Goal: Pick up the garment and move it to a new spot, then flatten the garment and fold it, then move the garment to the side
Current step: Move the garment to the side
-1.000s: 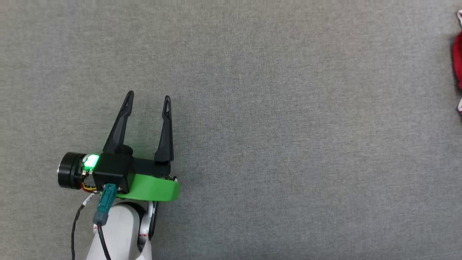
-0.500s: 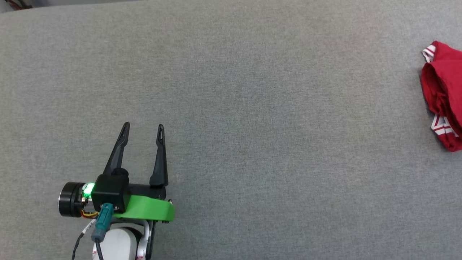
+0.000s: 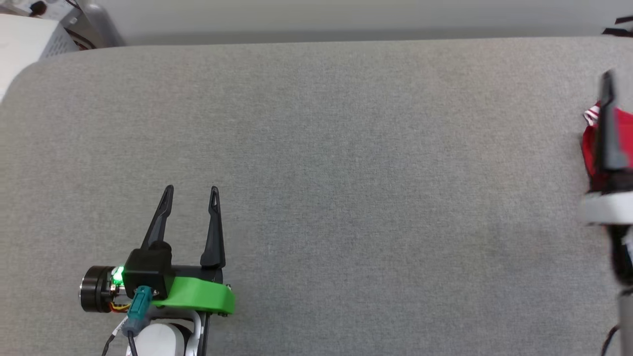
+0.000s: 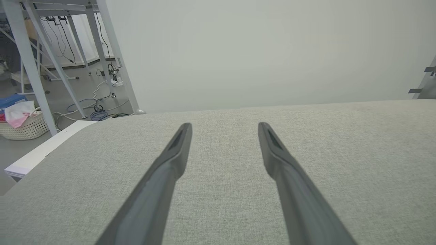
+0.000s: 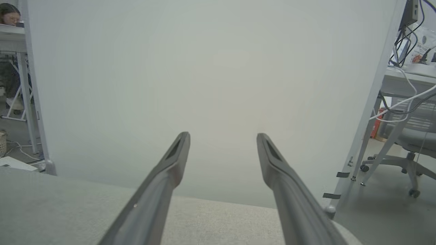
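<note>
Far right on the grey surface (image 3: pixel 346 173) lies the garment (image 3: pixel 624 134), both arms' jaws spread, empty.

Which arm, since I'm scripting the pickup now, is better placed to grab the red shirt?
Right. In the head view the shirt lies at the table's right side with the right gripper close by it, jaws open. The left gripper, also open, sits far off at the lower left.

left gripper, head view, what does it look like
The left gripper has two long black tapered fingers, slotted at the tips, on a black body with a green bracket. Beside it: a black cylinder, a green light, a teal connector with dark cable, and a white forearm.
</note>
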Controlling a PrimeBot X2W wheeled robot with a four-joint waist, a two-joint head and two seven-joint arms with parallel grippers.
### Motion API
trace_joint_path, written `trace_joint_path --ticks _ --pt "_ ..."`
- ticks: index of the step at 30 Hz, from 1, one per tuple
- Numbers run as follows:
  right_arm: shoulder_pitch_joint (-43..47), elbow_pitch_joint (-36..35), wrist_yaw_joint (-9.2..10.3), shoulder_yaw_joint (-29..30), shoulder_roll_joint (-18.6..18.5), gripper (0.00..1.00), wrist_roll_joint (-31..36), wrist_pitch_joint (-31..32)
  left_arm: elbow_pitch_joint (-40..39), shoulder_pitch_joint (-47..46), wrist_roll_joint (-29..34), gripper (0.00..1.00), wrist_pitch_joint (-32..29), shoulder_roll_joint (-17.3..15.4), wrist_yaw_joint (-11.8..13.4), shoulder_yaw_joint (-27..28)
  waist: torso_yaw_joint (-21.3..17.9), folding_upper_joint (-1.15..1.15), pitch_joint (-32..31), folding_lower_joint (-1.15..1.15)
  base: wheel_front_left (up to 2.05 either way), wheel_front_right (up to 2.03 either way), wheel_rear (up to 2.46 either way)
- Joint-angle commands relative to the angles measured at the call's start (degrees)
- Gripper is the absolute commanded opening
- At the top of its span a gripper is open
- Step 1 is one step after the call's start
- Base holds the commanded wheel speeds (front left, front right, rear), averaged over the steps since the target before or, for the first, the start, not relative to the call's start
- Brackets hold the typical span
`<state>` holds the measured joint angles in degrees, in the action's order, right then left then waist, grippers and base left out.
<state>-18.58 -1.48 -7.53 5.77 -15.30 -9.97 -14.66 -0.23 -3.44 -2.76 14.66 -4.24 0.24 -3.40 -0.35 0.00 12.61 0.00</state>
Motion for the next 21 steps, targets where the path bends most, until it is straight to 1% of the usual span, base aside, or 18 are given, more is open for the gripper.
trace_joint_path --ticks 1,5,10,16,21 --pt "2.0 -0.52 0.04 -0.75 1.33 1.0 0.53 -0.32 0.37 0.77 -0.37 1.0 0.34 0.12 -0.22 0.18 1.27 0.0 -1.69 0.0 0.0 0.0 0.0" --pt "6.42 -0.16 0.04 -3.39 4.76 1.0 0.63 -0.33 1.28 1.33 -0.32 1.0 0.34 0.27 -0.37 0.52 1.93 0.0 -3.2 0.0 0.0 0.0 0.0" --pt "11.65 1.36 0.04 -5.55 7.79 1.0 0.17 -0.33 2.24 2.4 -0.2 1.0 0.34 0.42 -0.65 0.81 2.46 0.0 -5.22 0.0 0.0 0.0 0.0" --pt "17.02 1.68 0.04 -5.48 9.94 1.0 0.1 -0.33 2.65 4.18 -0.22 1.0 0.34 0.58 -0.75 1.25 2.74 0.0 -7.12 0.0 0.0 0.0 0.0" --pt "20.56 1.24 0.04 -5.36 10.85 1.0 -0.19 -0.33 2.84 5.8 -0.24 1.0 0.34 0.66 -1.28 1.55 3.0 0.0 -8.5 0.0 0.0 0.0 0.0"
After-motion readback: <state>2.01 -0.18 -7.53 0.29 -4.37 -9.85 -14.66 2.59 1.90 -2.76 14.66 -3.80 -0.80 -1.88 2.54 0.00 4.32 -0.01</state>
